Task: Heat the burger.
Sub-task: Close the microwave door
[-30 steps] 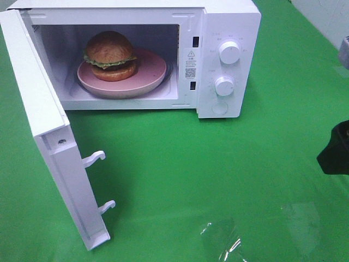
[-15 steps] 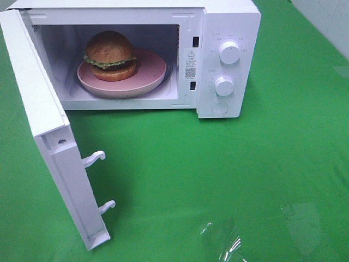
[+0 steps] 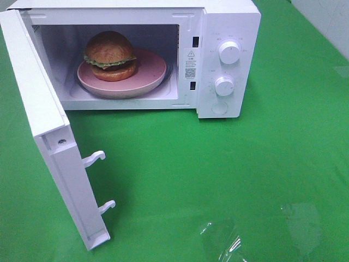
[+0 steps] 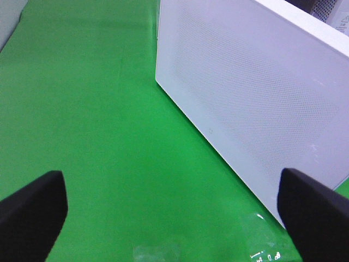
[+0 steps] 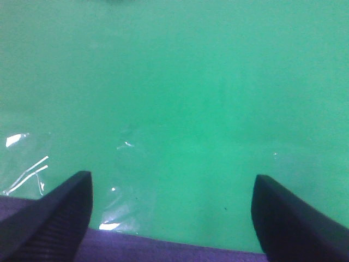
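Note:
The burger (image 3: 110, 54), with a glossy brown bun and a lettuce fringe, sits on a round pink plate (image 3: 150, 73) inside the white microwave (image 3: 229, 22). The microwave door (image 3: 38, 109) stands wide open, swung out to the left. Neither gripper shows in the high view. In the left wrist view my left gripper (image 4: 174, 218) is open and empty over green cloth, facing the outer face of the door (image 4: 256, 93). My right gripper (image 5: 174, 218) is open too, with only green cloth between its dark fingers (image 5: 54, 218).
Two white knobs (image 3: 229, 52) (image 3: 224, 85) sit on the microwave's right panel. Two latch hooks (image 3: 94, 159) stick out from the door's edge. A shiny clear patch (image 3: 221, 240) lies on the green cloth near the front.
A second ago a dark part of the right arm showed at the right edge of the high view; it has since drawn out of view. Burger, plate and door have not moved.

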Available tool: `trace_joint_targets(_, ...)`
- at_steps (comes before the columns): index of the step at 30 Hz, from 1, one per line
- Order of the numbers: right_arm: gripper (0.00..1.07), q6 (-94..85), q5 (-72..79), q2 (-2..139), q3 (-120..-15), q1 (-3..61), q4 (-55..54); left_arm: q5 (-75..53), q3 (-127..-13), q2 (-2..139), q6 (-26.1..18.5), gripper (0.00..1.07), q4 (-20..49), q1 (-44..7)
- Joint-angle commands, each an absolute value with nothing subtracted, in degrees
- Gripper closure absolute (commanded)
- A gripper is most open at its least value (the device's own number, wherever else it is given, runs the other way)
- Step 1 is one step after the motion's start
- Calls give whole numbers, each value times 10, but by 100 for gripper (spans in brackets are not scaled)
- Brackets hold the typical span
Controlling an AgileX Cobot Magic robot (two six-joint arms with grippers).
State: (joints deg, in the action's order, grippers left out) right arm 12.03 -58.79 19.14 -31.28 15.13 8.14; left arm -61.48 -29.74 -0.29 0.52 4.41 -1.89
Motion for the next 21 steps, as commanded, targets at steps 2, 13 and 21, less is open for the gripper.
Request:
trace_joint_targets(2,31,112,-587,131,-302,117,56,-611,-296,-12,6,10,44,-18)
trace_joint_targets(13,31,99,-551,14,-282,69,57,-611,-296,-12,6,10,44,-18)
trace_joint_targets(21,31,99,-551,-17,-282,50,57,-611,-296,-12,6,10,45,-18)
